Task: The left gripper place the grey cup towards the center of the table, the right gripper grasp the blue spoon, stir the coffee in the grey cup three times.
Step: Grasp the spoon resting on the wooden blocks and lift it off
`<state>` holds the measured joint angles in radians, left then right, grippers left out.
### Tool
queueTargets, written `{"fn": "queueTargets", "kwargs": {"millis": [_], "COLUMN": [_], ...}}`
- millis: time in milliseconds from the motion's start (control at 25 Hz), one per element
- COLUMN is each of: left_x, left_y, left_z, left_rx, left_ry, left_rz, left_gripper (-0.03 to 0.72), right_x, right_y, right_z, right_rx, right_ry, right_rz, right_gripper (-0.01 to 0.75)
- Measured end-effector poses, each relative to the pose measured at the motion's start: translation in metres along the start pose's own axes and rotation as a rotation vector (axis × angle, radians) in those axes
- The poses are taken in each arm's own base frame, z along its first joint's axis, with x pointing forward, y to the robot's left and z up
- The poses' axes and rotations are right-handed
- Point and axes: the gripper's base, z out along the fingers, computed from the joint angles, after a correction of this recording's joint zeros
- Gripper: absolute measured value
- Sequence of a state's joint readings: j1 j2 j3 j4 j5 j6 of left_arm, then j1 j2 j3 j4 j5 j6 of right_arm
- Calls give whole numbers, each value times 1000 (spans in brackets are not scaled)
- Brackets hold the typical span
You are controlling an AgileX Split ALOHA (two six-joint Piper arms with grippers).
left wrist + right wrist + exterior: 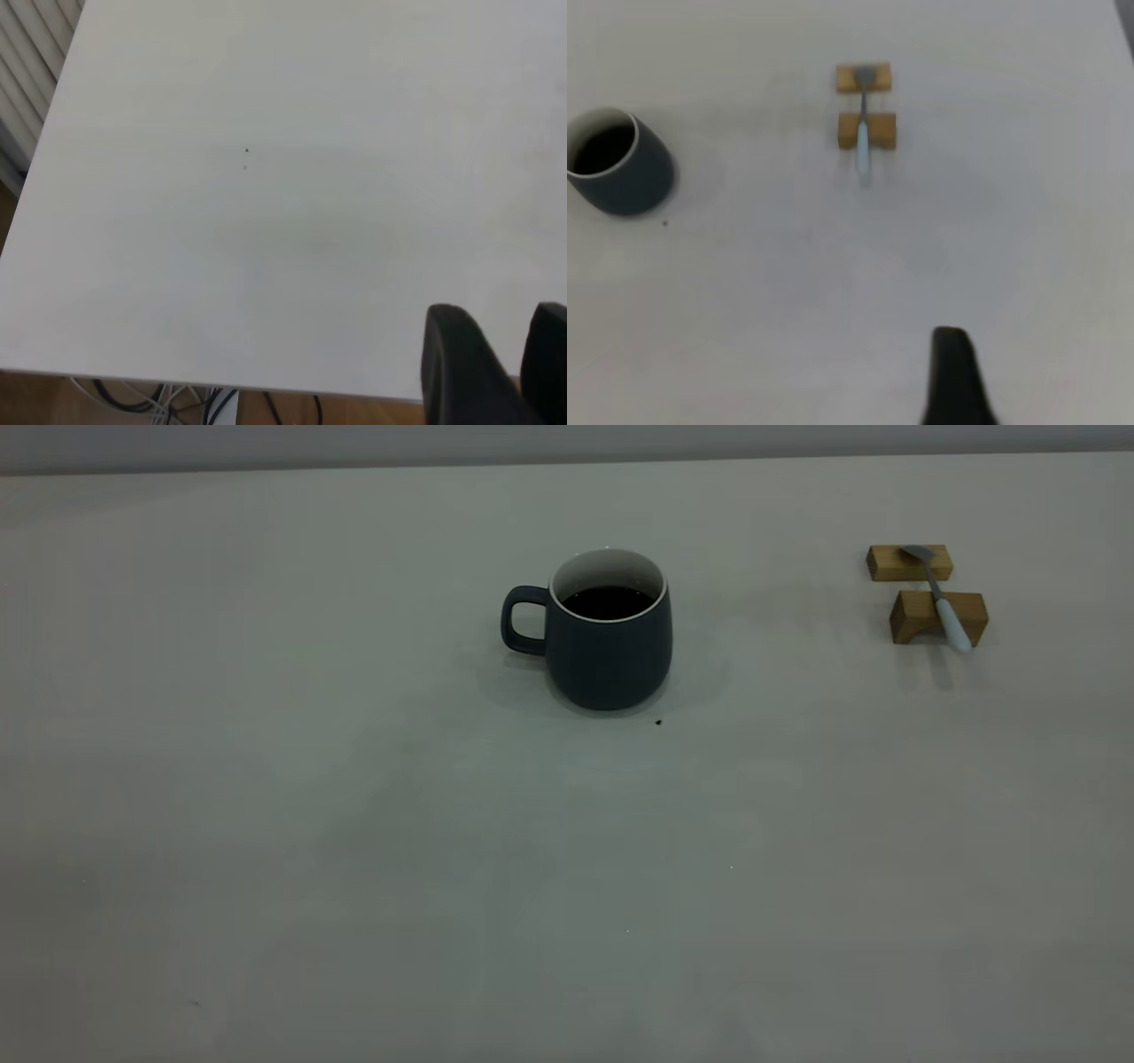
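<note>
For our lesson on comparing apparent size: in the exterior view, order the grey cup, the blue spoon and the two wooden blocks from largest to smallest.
1. grey cup
2. blue spoon, longest of the rest, though slim
3. nearer wooden block
4. farther wooden block

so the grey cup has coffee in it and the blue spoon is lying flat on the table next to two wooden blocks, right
Not quite. The grey cup does hold coffee, but the blue spoon lies across the two wooden blocks, raised off the table, not flat beside them. The exterior view shows this.
</note>
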<state>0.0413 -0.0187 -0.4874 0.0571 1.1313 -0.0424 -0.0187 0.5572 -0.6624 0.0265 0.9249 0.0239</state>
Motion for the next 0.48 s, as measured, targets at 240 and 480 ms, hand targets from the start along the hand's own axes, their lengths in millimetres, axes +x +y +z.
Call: {"fn": "queueTargets", "kwargs": {"millis": [240,480], "left_x": [0,0], "left_y": [0,0], "left_z": [0,0], "left_rx": [0,0], "left_ry": [0,0], "left_rz": [0,0], "left_gripper": [242,242], "right_x": [-50,-70], "right_y": [3,8], "right_z": [72,152], "right_rx": [-21,-90], "right_ry": [164,317], "right_rz": [-3,-20], "right_gripper": [651,647]}}
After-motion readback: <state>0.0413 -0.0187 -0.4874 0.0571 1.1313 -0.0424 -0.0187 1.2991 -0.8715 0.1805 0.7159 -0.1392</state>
